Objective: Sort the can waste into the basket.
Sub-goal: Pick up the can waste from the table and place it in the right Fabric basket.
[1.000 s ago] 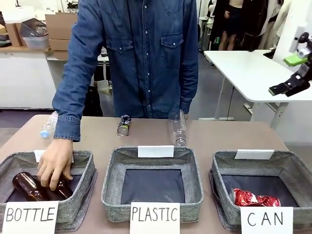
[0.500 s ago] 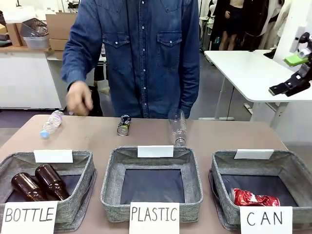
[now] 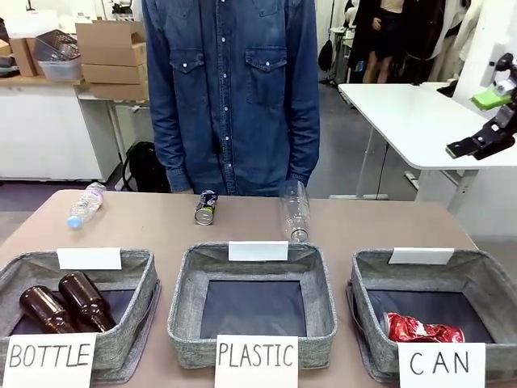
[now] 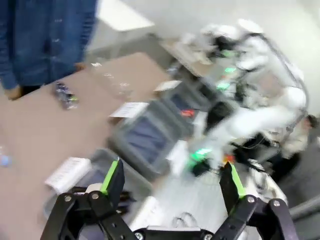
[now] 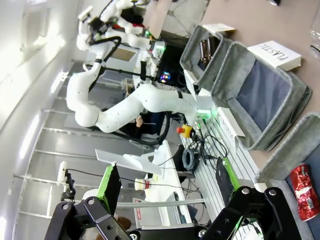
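1. The left gripper has its jaws spread wide with nothing between them. The right gripper is likewise wide and empty.
2. The blue can lies on its side on the table, well apart from both pairs of jaws. In the left wrist view it sits far ahead of the jaws, off toward the left finger's side.
3. Its long axis runs roughly from the far edge toward the robot, slightly slanted, with a silver end facing the robot.
4. The red can lies flat inside the basket, well below the raised right jaws, with its long axis across the basket.
5. The blue can is probably light, thin-walled, dented and slick. It would likely roll if nudged and crumple under a hard squeeze.
6. The best hold is probably across its middle, jaws set square to the long axis and closing gently.
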